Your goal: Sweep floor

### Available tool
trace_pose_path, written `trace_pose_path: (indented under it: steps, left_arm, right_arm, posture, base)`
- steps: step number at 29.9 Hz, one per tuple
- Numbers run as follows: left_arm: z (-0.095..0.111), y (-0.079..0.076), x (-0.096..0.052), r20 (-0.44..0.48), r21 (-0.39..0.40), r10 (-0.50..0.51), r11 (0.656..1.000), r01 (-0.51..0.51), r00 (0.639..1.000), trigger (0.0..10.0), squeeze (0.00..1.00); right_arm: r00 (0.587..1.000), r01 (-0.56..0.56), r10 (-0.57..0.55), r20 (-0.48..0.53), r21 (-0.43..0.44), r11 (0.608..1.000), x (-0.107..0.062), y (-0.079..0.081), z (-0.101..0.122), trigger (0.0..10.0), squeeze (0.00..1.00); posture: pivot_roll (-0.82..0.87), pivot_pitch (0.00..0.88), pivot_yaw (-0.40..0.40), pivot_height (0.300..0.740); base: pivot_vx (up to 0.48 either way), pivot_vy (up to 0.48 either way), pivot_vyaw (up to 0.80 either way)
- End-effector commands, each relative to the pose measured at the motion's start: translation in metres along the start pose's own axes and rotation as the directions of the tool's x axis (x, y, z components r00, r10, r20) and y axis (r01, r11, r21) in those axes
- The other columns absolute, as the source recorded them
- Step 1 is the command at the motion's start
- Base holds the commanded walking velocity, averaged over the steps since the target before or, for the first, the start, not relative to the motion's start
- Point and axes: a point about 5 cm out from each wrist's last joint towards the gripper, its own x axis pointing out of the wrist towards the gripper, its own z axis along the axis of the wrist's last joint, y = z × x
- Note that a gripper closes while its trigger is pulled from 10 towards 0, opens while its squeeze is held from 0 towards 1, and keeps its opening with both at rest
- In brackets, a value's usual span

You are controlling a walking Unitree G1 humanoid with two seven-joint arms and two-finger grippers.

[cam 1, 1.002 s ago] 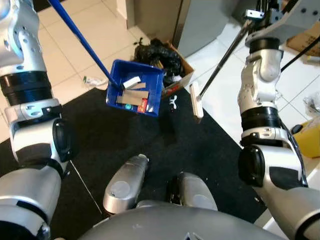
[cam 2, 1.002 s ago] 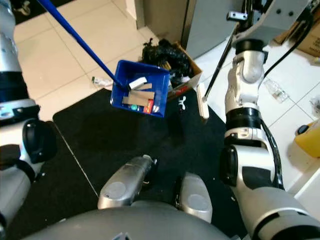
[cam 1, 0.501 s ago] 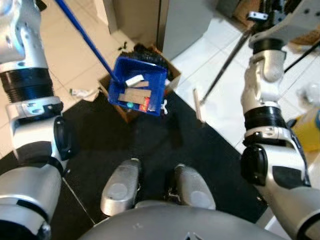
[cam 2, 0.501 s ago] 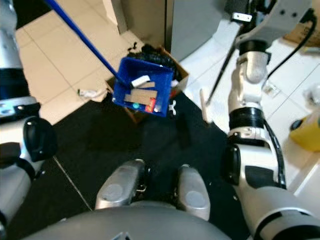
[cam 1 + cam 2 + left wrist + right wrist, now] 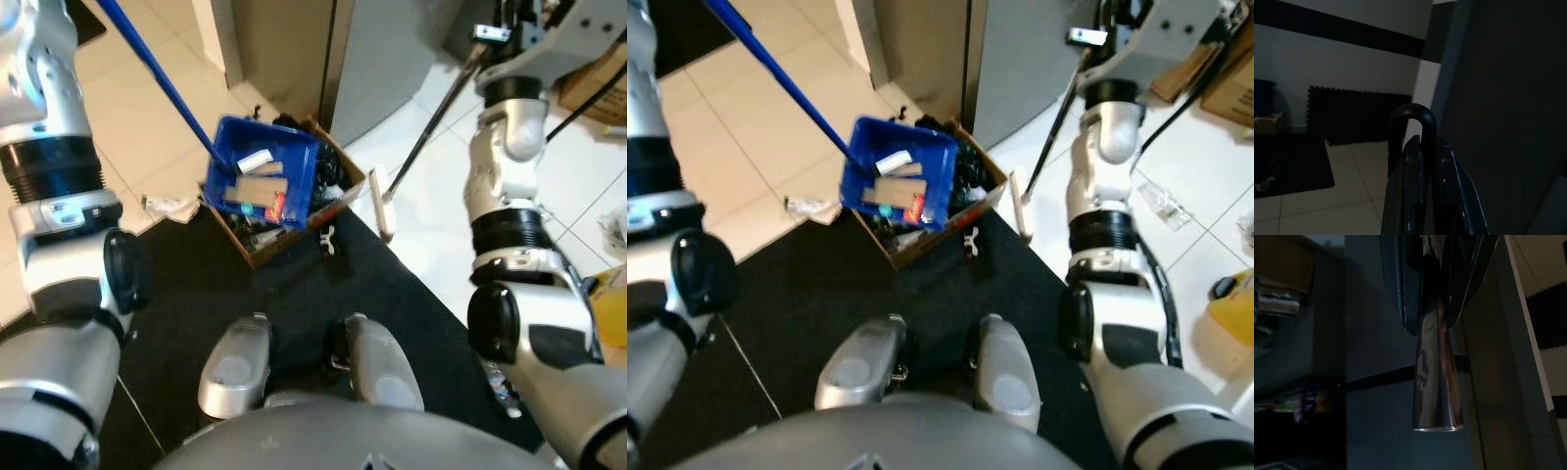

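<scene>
since a second ago the blue dustpan [image 5: 260, 186] has come from above the black mat to sit right over the cardboard box [image 5: 294, 233], and the whole view has slid too, so the robot itself has stepped closer. nearest are the robot's two feet [image 5: 304, 367] on the black floor mat [image 5: 186, 304]. just beyond them the box holds a black bag and scraps, with the dustpan hanging above it, still loaded with a white piece, brown card strips and small coloured bits. its blue handle [image 5: 774, 73] runs up and away toward the left gripper [image 5: 1420, 147], which is clamped narrow around the hooked handle end. to the right, the broom head [image 5: 380, 206] hangs off the floor beside the box, its dark pole [image 5: 1053, 127] rising to the right gripper [image 5: 1435, 308], closed tight on the metal shaft. farther out, a crumpled wrapper [image 5: 167, 206] lies on the tile at the mat's edge. the risk is in the tip: if the pan tilts while not centred over the box, litter likely spills onto the mat or tile, and the swinging broom head could knock the box edge. the wrapper looks easy to miss.
</scene>
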Motion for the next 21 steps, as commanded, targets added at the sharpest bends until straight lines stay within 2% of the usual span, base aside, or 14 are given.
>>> trace_pose_path:
  steps: [1, 7, 13, 15, 19, 21]
  left_arm:
    - [0.015, 0.005, 0.002, 0.062, -0.003, 0.010, 1.000, -0.009, 0.998, 10.0, 0.00]
    - [0.016, 0.005, 0.002, 0.066, 0.008, 0.006, 1.000, -0.006, 0.998, 10.0, 0.00]
    - [0.018, 0.003, 0.003, 0.074, 0.063, -0.015, 0.998, 0.010, 0.997, 10.0, 0.00]
    - [0.021, 0.002, 0.004, 0.088, 0.102, -0.032, 0.995, 0.023, 0.996, 10.0, 0.00]
    - [0.024, 0.000, 0.005, 0.103, 0.117, -0.048, 0.992, 0.036, 0.994, 10.0, 0.00]
    - [0.029, -0.001, 0.006, 0.124, 0.151, -0.076, 0.987, 0.057, 0.989, 10.0, 0.00]
  right_arm:
    - [1.000, -0.019, 0.019, 0.018, 0.009, 1.000, 0.002, 0.006, 0.003, 10.0, 0.00]
    - [1.000, -0.019, 0.019, 0.012, 0.011, 1.000, 0.001, 0.006, 0.001, 10.0, 0.00]
    - [1.000, -0.017, 0.017, 0.009, 0.011, 1.000, 0.001, 0.006, 0.001, 10.0, 0.00]
    - [1.000, -0.016, 0.016, 0.007, 0.011, 1.000, 0.001, 0.006, 0.000, 10.0, 0.00]
    - [1.000, -0.016, 0.016, 0.006, 0.012, 1.000, 0.000, 0.006, 0.000, 10.0, 0.00]
    - [1.000, -0.015, 0.015, 0.002, 0.014, 1.000, -0.001, 0.006, -0.002, 10.0, 0.00]
  posture:
    - [0.24, 0.000, -0.012, 0.740]
    - [0.24, 0.000, -0.011, 0.740]
    - [0.24, 0.000, -0.011, 0.740]
    - [0.24, 0.000, -0.009, 0.740]
    - [0.24, 0.000, -0.007, 0.740]
    - [0.24, 0.000, -0.006, 0.740]
  base:
    - [0.454, 0.000, 0.00]
    - [0.452, 0.000, 0.00]
    - [0.311, 0.000, 0.00]
    - [0.000, 0.000, 0.00]
    - [0.000, 0.000, 0.00]
    - [0.000, 0.000, 0.00]
